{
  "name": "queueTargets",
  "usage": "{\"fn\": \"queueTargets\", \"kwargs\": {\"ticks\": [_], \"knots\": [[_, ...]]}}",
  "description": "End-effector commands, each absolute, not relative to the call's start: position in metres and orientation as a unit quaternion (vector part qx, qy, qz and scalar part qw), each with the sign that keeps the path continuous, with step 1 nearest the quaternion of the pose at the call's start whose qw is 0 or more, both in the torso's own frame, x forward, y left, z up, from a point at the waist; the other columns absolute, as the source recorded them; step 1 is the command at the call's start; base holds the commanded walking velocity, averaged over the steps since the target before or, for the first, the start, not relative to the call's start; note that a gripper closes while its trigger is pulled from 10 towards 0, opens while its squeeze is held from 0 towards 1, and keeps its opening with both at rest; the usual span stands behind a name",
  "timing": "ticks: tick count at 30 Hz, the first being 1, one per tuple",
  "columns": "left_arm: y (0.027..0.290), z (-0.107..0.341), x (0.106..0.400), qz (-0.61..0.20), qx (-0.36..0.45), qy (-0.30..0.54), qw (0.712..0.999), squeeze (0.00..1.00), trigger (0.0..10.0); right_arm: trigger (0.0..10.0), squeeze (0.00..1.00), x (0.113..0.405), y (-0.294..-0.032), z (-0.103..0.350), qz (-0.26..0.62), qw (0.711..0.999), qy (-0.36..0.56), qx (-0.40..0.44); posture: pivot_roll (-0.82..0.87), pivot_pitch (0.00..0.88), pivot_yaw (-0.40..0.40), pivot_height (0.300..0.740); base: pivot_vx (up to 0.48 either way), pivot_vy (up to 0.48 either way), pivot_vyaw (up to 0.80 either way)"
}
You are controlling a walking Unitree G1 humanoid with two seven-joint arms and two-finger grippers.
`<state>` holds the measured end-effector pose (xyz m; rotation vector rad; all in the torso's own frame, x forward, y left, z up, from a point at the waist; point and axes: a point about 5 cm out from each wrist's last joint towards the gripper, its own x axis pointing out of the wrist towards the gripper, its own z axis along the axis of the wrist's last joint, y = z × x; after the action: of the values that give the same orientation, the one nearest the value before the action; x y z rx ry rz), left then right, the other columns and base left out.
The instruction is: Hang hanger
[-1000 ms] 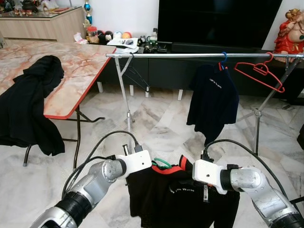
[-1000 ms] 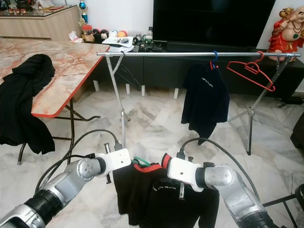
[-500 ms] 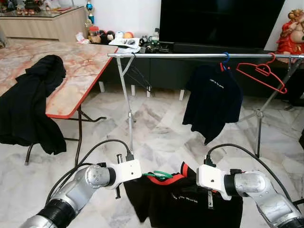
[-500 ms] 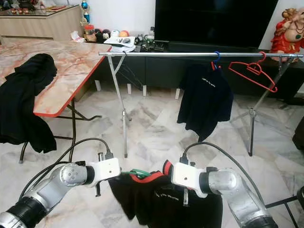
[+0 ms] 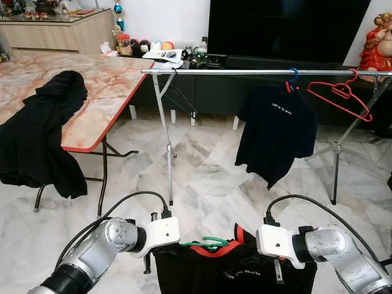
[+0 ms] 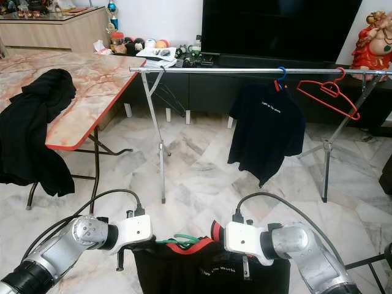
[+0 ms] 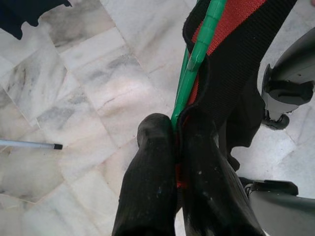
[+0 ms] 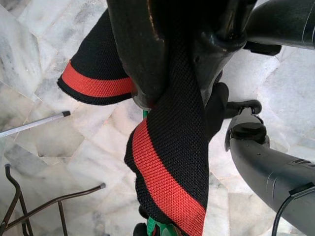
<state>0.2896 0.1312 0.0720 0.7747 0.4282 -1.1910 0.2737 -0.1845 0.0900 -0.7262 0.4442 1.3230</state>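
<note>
A green hanger (image 5: 208, 243) sits inside a black shirt with a red collar (image 5: 236, 272), held low in front of me between both arms. My left gripper (image 7: 176, 123) is shut on the green hanger (image 7: 197, 64) and the shirt's edge. My right gripper (image 8: 172, 98) is shut on the black and red collar (image 8: 162, 162). Ahead, a silver rail (image 5: 233, 71) runs across at chest height, well above and beyond the held shirt. On it hang a dark shirt (image 5: 277, 131) on a blue hanger and, at the right end, a bare red hanger (image 5: 340, 95).
A marble-topped folding table (image 5: 98, 92) stands at the left with a black garment (image 5: 43, 135) draped over its edge. The rack's legs (image 5: 166, 147) stand on the marble floor. Behind the rail are a large TV (image 5: 288, 27) and a low cabinet.
Both grippers have sunk lower with the shirt and hanger, and the shirt is stretched wider between them. The whole view has shifted slightly.
</note>
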Motion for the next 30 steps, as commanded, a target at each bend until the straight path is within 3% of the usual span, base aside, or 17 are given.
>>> {"fn": "queueTargets", "kwargs": {"ticks": [1, 3, 4, 5, 7, 8, 9, 18, 19, 20, 23, 24, 25, 28, 29, 30], "knots": [[0.139, 0.082, 0.296, -0.525, 0.359, 0.193, 0.747, 0.0, 10.0, 10.0, 0.0, 0.269, -0.185, 0.088, 0.61, 0.685, 0.211, -0.336, -0.02, 0.0, -0.022, 0.74, 0.0, 0.0, 0.0], [0.138, 0.082, 0.295, -0.53, 0.354, 0.193, 0.746, 0.01, 10.0, 10.0, 0.0, 0.269, -0.185, 0.088, 0.611, 0.685, 0.211, -0.336, -0.02, 0.0, -0.022, 0.74, 0.0, 0.0, 0.0], [0.138, 0.082, 0.295, -0.53, 0.353, 0.19, 0.747, 0.71, 10.0, 10.0, 0.0, 0.269, -0.185, 0.088, 0.611, 0.685, 0.211, -0.336, -0.02, 0.0, -0.023, 0.74, 0.0, 0.0, 0.0], [0.137, 0.083, 0.294, -0.532, 0.351, 0.19, 0.746, 1.0, 10.0, 10.0, 0.0, 0.269, -0.185, 0.088, 0.612, 0.684, 0.212, -0.336, -0.02, 0.0, -0.023, 0.74, 0.0, 0.0, 0.0], [0.137, 0.083, 0.294, -0.534, 0.352, 0.189, 0.745, 1.0, 10.0, 10.0, 0.0, 0.268, -0.185, 0.087, 0.613, 0.683, 0.212, -0.335, -0.02, 0.0, -0.023, 0.74, 0.0, 0.0, 0.0], [0.137, 0.083, 0.294, -0.532, 0.357, 0.189, 0.744, 0.84, 10.0, 10.0, 0.0, 0.268, -0.184, 0.087, 0.614, 0.682, 0.212, -0.334, -0.02, 0.0, -0.024, 0.74, 0.0, 0.0, 0.0], [0.138, 0.082, 0.294, -0.535, 0.362, 0.195, 0.738, 0.0, 10.0, 10.0, 0.0, 0.267, -0.184, 0.087, 0.615, 0.682, 0.212, -0.334, -0.02, 0.0, -0.024, 0.74, 0.0, 0.0, 0.0], [0.136, 0.08, 0.292, -0.538, 0.358, 0.197, 0.737, 0.0, 10.0, 10.0, 0.0, 0.268, -0.182, 0.087, 0.617, 0.681, 0.21, -0.333, -0.02, 0.0, -0.025, 0.74, 0.0, 0.0, 0.0], [0.136, 0.079, 0.291, -0.538, 0.36, 0.201, 0.735, 0.0, 7.2, 10.0, 0.0, 0.268, -0.182, 0.088, 0.617, 0.681, 0.21, -0.333, -0.02, 0.0, -0.025, 0.74, 0.0, 0.0, 0.0], [0.138, 0.077, 0.29, -0.541, 0.36, 0.208, 0.731, 0.0, 0.0, 10.0, 0.0, 0.269, -0.182, 0.088, 0.616, 0.682, 0.209, -0.333, -0.02, 0.0, -0.025, 0.74, 0.0, 0.0, 0.0], [0.139, 0.076, 0.288, -0.546, 0.361, 0.213, 0.725, 0.0, 0.3, 10.0, 0.0, 0.269, -0.182, 0.089, 0.616, 0.682, 0.21, -0.334, -0.02, 0.0, -0.024, 0.74, 0.0, 0.0, 0.0], [0.139, 0.076, 0.287, -0.545, 0.363, 0.214, 0.725, 0.0, 7.7, 10.0, 0.0, 0.269, -0.182, 0.089, 0.615, 0.682, 0.21, -0.334, -0.02, 0.0, -0.023, 0.74, 0.0, 0.0, 0.0], [0.141, 0.075, 0.287, -0.545, 0.365, 0.218, 0.722, 0.0, 10.0, 10.0, 0.0, 0.269, -0.183, 0.088, 0.615, 0.683, 0.21, -0.334, -0.02, 0.0, -0.024, 0.74, 0.0, 0.0, 0.0], [0.145, 0.074, 0.285, -0.552, 0.36, 0.233, 0.715, 0.0, 10.0, 10.0, 0.0, 0.269, -0.183, 0.088, 0.615, 0.683, 0.21, -0.335, -0.02, 0.0, -0.023, 0.74, 0.0, 0.0, 0.0], [0.147, 0.075, 0.282, -0.56, 0.351, 0.239, 0.711, 0.29, 10.0, 10.0, 0.0, 0.269, -0.183, 0.088, 0.614, 0.683, 0.21, -0.335, -0.02, 0.0, -0.023, 0.74, 0.0, 0.0, 0.0], [0.148, 0.076, 0.282, -0.562, 0.348, 0.239, 0.711, 0.29, 10.0, 10.0, 0.0, 0.269, -0.183, 0.088, 0.614, 0.683, 0.21, -0.335, -0.02, 0.0, -0.023, 0.74, 0.0, 0.0, 0.0]]}}
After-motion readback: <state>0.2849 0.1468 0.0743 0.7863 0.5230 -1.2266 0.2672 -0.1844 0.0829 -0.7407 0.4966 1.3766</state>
